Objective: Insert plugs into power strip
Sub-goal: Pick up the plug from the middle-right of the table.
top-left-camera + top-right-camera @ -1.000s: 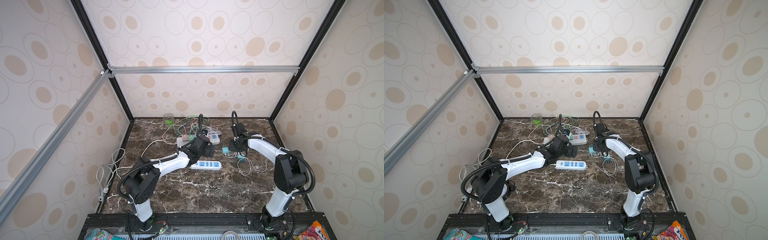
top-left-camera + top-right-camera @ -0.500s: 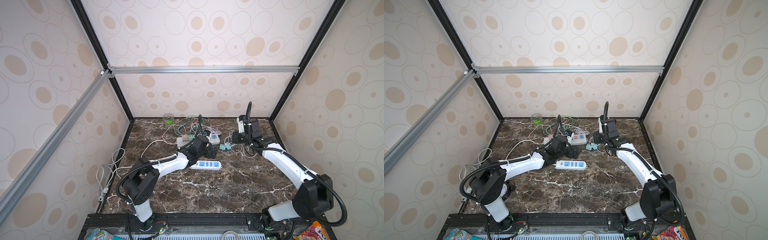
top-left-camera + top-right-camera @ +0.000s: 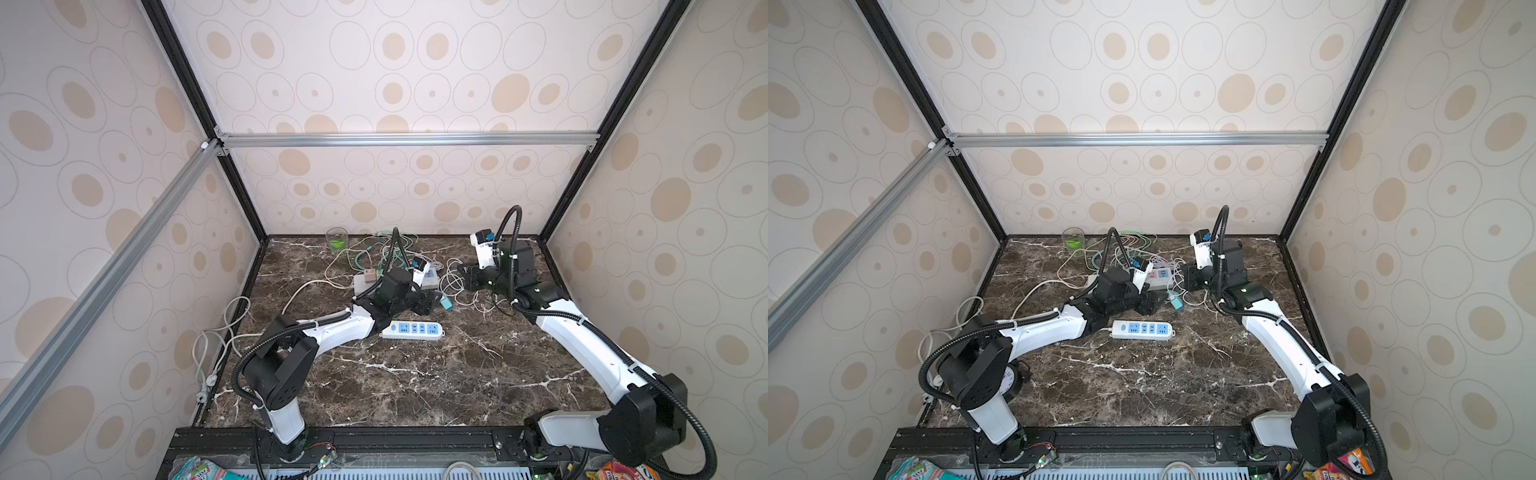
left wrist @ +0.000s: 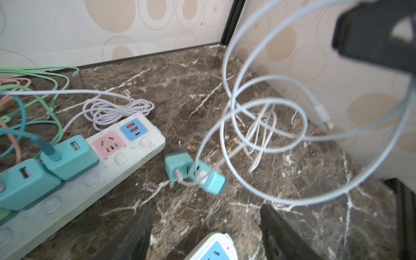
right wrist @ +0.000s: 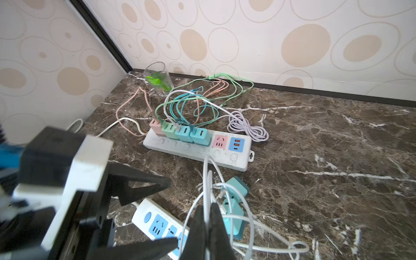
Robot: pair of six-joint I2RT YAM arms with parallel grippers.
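Two loose teal plugs [image 4: 180,166] [image 4: 212,181] lie side by side on the marble, trailing a white cable [image 5: 206,175]. My right gripper [image 5: 207,208] is shut on that cable and holds its loops above the table. My left gripper [image 4: 204,210] is open and empty, low over the end of a small white power strip [image 3: 412,330] with blue sockets, a short way from the plugs. In both top views a teal plug [image 3: 446,304] [image 3: 1177,303] sits just off the left gripper [image 3: 432,303] [image 3: 1156,305]. A long white power strip [image 5: 198,150] behind holds pink, mint and two teal plugs; its pink socket [image 5: 219,141] is bare.
Coloured cables [image 5: 198,105] pile up behind the long strip, with a coiled lilac cable [image 5: 247,128] at its end. A glass cup [image 3: 336,243] stands in the back corner. White cords [image 3: 216,345] run along the left wall. The right gripper [image 3: 463,276] hangs near the loose plugs.
The right arm has unfolded and carried its wrist up and to the right, drawing the white cable with it. The left arm has barely shifted.
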